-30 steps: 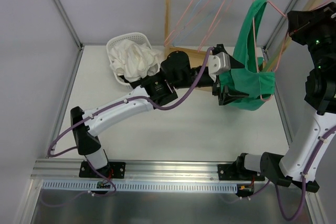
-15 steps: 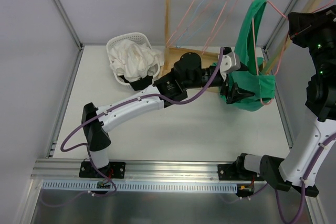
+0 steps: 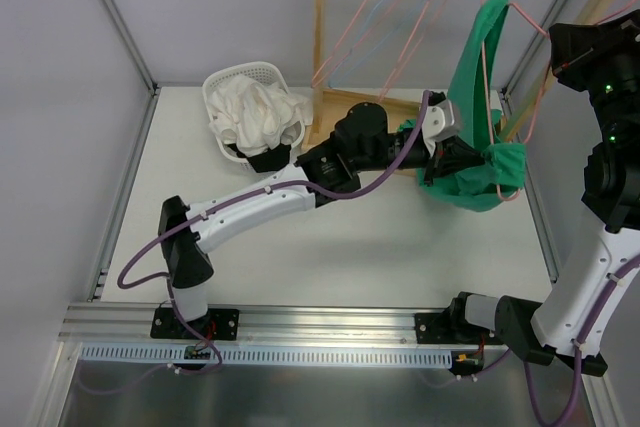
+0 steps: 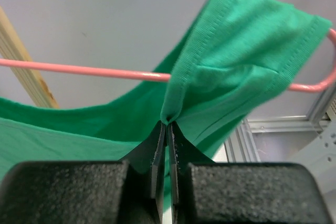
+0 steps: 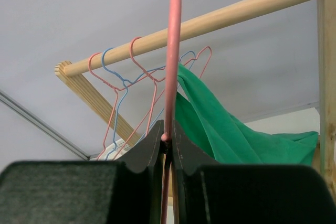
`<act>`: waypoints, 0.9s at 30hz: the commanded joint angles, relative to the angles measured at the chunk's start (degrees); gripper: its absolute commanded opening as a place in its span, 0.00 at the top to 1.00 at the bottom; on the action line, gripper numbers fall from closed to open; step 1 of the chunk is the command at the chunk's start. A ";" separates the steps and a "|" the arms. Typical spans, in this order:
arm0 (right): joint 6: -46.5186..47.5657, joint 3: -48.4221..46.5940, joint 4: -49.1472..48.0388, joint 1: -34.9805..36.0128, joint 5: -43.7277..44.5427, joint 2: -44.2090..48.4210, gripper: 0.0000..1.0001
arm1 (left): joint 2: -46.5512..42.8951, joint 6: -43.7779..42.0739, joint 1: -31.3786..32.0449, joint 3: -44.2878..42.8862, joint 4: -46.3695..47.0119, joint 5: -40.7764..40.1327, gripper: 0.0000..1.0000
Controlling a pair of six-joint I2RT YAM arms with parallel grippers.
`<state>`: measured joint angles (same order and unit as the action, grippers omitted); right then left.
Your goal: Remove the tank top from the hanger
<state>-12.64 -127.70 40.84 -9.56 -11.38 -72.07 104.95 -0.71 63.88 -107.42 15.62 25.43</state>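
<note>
Gripping is done on both sides, but the stripping itself is not finished. The left end effector [image 4: 166,124] is pinched together on a hem of the green top [image 4: 236,40], and a fold of cloth rises straight out from between its tips. Just above that grip the pink hanger [image 4: 79,67] runs across as a wire. Ahead and to the right the cloth wraps over the wire's end, so that side is not yet off.

The right end effector [image 5: 167,132] is clamped on another stretch of the hanger's wire, which rises straight up from between its tips. The rod [image 5: 236,11] crosses above and beyond it, and the top hangs away to its right and lower down.

From the top view, the top runs from high at the hanger's far end down to a bunched lower part at the left end effector. It hangs above the tabletop [image 3: 350,247] rather than lying on it. The upper strap looks looped over the wire at that far end, though I cannot tell exactly how it sits. I also cannot tell whether the hook rests on the rod.

My judgement is that the task is early to midway: the hanger is steadied and the hem is caught. What is left is to draw the cloth off the wire's end by the left grip, free the upper strap, and bring the top clear.
</note>
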 commanded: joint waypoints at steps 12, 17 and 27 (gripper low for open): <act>5.00 0.34 -5.06 -0.11 1.80 0.52 1.00 | -14.07 -0.96 6.52 5.20 0.64 -3.37 1.00; 5.79 2.54 -6.12 -0.11 2.15 1.32 1.00 | -12.75 0.45 7.84 1.52 0.20 -2.23 1.00; 6.31 4.04 -6.21 -0.19 3.11 1.94 1.00 | -8.71 6.24 10.39 -4.81 0.20 2.43 1.00</act>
<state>-7.57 -123.63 39.66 -9.56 -9.65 -71.46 95.61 1.83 72.82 -107.90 12.93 23.94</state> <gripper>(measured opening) 0.095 0.010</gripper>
